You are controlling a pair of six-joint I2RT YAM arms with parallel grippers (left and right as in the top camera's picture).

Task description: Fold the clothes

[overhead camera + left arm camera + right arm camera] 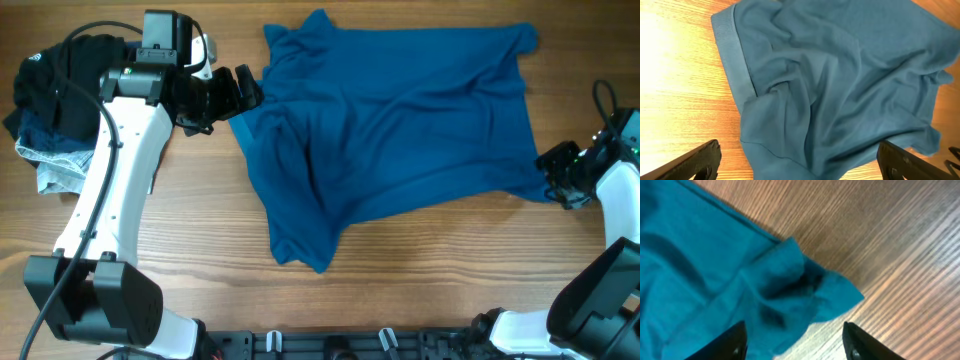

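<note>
The royal-blue garment (390, 130) lies spread and wrinkled across the middle of the wooden table. My left gripper (240, 92) is open at the garment's left edge, near its upper left corner. In the left wrist view the blue cloth (840, 85) lies between and beyond the open fingers (800, 160). My right gripper (556, 172) is open at the garment's lower right corner. In the right wrist view that bunched corner (805, 290) sits between the open fingers (795, 342), with nothing gripped.
A pile of other clothes lies at the far left: a black garment (60, 75) on top of pale jeans (55, 165). Bare wood shows along the front of the table (400, 280).
</note>
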